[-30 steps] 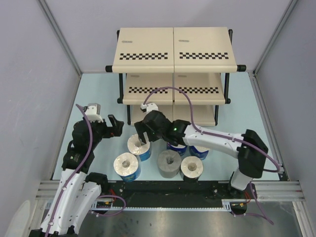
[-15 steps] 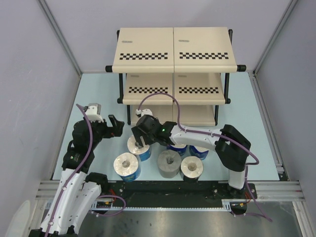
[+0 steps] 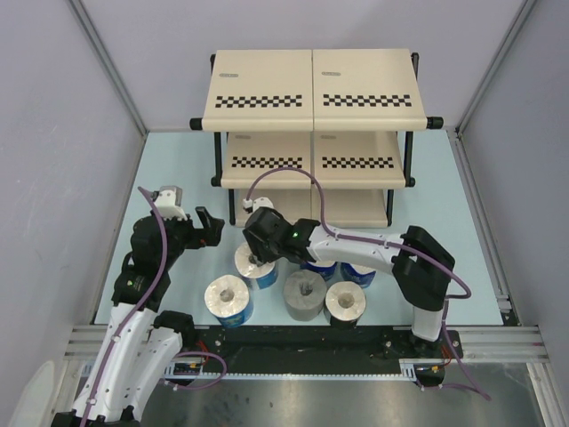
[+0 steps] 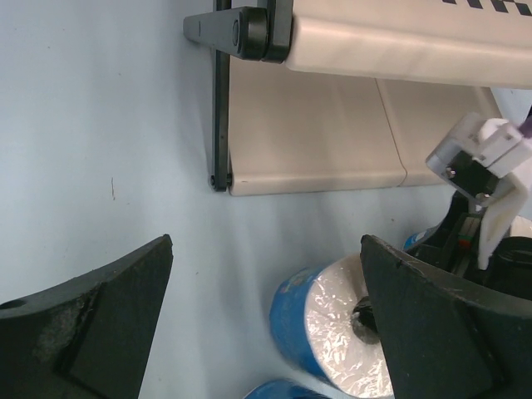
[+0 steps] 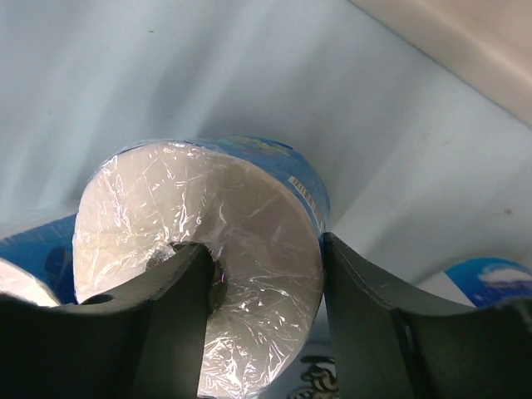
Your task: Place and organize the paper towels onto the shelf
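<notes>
Shelf [image 3: 311,89] holds nothing visible; six rolls [image 3: 228,298] on worktop [image 3: 178,178], lower centre. Right tool [image 3: 258,253] pinches blue roll [image 5: 208,216] wall; left tool [image 4: 266,249] gapes, idle.

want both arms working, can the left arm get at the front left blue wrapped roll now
Probably yes: the front left blue-wrapped roll stands uncovered on that arm's side, and the left arm's jaws hover nearby, open. The right arm's jaws, clasping the neighbouring roll just behind, could crowd it.
</notes>
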Tool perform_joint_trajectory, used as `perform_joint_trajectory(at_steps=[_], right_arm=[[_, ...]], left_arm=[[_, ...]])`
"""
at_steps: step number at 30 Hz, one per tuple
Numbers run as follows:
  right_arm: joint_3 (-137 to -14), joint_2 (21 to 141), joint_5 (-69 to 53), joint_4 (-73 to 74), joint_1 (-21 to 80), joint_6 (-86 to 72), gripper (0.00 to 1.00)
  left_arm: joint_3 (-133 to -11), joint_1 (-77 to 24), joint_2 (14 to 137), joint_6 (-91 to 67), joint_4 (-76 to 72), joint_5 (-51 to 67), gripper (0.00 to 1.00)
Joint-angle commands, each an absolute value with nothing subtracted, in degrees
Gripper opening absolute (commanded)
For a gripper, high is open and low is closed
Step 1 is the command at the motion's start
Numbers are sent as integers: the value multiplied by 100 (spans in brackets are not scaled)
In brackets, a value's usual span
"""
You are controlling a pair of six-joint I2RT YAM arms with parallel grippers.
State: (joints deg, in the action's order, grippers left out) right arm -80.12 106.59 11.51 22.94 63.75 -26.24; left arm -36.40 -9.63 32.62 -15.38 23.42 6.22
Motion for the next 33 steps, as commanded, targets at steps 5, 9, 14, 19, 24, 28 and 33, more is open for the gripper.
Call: perform_joint_trajectory(at_steps=[5, 9, 14, 19, 24, 28, 33], right_arm=[[-8139, 8994, 1986, 2654, 6513, -2382, 21], [-8130, 8000, 2170, 2497, 6521, -2120, 21], [-8427, 7155, 2144, 2224, 6495, -1460, 21], [-10034, 7337, 2346, 2654, 6460, -1003, 18], [-11449, 7953, 2548, 2759, 6337, -484, 15], [-13274, 8997, 2487, 3137, 5943, -238, 15], [-14448, 9738, 2180, 3340, 5240, -465, 13]], left_arm=[[-3621, -984, 3261, -1441, 2206, 659, 100], [-3630, -993, 3269, -1450, 2215, 624, 100], [-3621, -993, 3252, -1468, 2206, 563, 100], [-3630, -993, 3296, -1468, 2197, 589, 100], [-3621, -993, 3296, -1468, 2206, 589, 100], [-3621, -993, 3313, -1468, 2215, 589, 100], [-3630, -993, 3357, -1468, 2224, 615, 100]])
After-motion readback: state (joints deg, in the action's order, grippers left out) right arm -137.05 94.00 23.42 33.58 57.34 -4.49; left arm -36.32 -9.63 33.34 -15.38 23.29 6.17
